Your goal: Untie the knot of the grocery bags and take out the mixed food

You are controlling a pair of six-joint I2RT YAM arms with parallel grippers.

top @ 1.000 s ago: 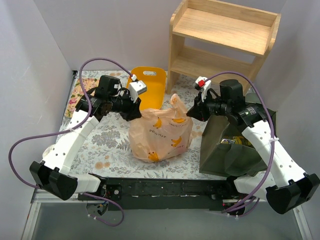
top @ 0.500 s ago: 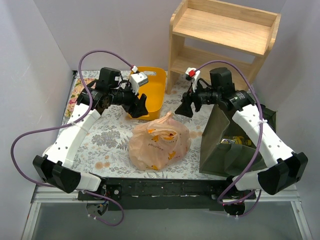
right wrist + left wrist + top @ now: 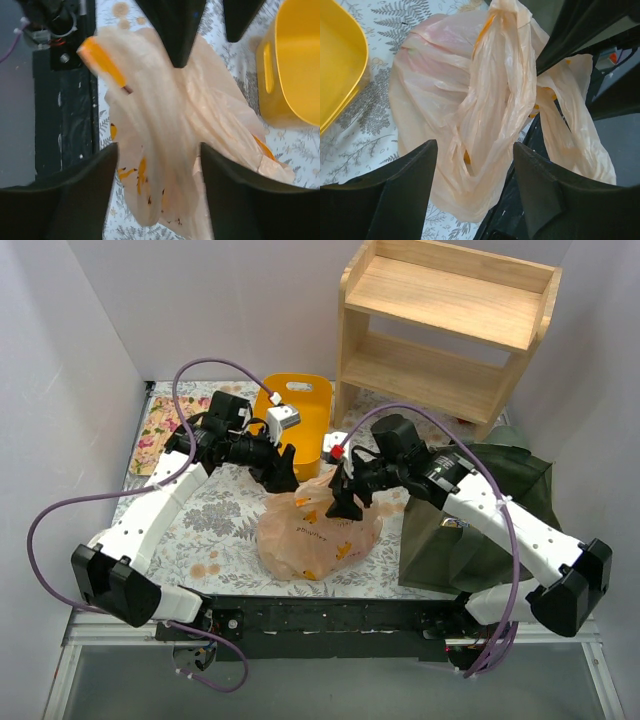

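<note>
Two arms converge on a thin tan plastic bag (image 3: 312,535) printed with yellow bananas, which sits on the floral tablecloth (image 3: 210,525) at the lower centre of the overhead view. The left gripper (image 3: 283,477) hangs over the bag's upper left edge and the right gripper (image 3: 346,505) over its upper right edge. The knot (image 3: 325,480), a bunched rise of plastic at the bag's top, lies between them; whether it is tied or loose cannot be told.

In the left wrist view the left gripper (image 3: 474,147) has its fingers spread wide. A long twisted fold of the bag runs up the gap between them unpinched, and one of the right gripper's dark fingers (image 3: 570,30) enters from the upper right. In the right wrist view the right gripper (image 3: 157,147) likewise stands with fingers apart astride the crumpled plastic, and the left gripper's fingertips (image 3: 176,35) point down from the top edge.

The mixed food is hidden inside the bag. A yellow plastic bin (image 3: 300,410) stands just behind the bag, a pale wooden two-shelf rack (image 3: 450,320) at the upper right, and a dark olive fabric tote (image 3: 480,510) at the right.
</note>
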